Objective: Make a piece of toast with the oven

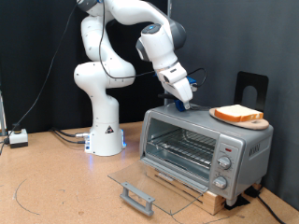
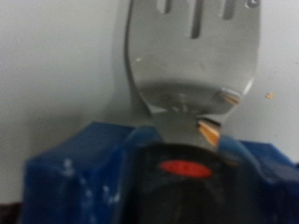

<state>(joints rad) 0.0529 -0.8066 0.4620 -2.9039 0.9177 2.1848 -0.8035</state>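
So counting it up: one oven (image 1: 204, 147) with its glass door (image 1: 154, 183) dropped open, one wire rack (image 1: 182, 145) inside and two round knobs (image 1: 224, 161) on the front. One piece of toast (image 1: 236, 114) on one round wooden board (image 1: 245, 122), one robot arm (image 1: 121, 56), plus one metal fork (image 2: 192, 61).

The bench (image 1: 56, 187) is a brown, wood-coloured surface with a thin curved line marked on it near the exterior view's bottom left. The robot's white base (image 1: 106, 138) stands on it towards the middle. A small white box (image 1: 19, 138) sits at the exterior view's left edge, with cables (image 1: 67, 136) running along the bench towards the base. The oven (image 1: 204, 145) rests on a low wooden platform (image 1: 192, 189) at the exterior view's right, its glass door (image 1: 149, 187) folded down flat just above the bench.
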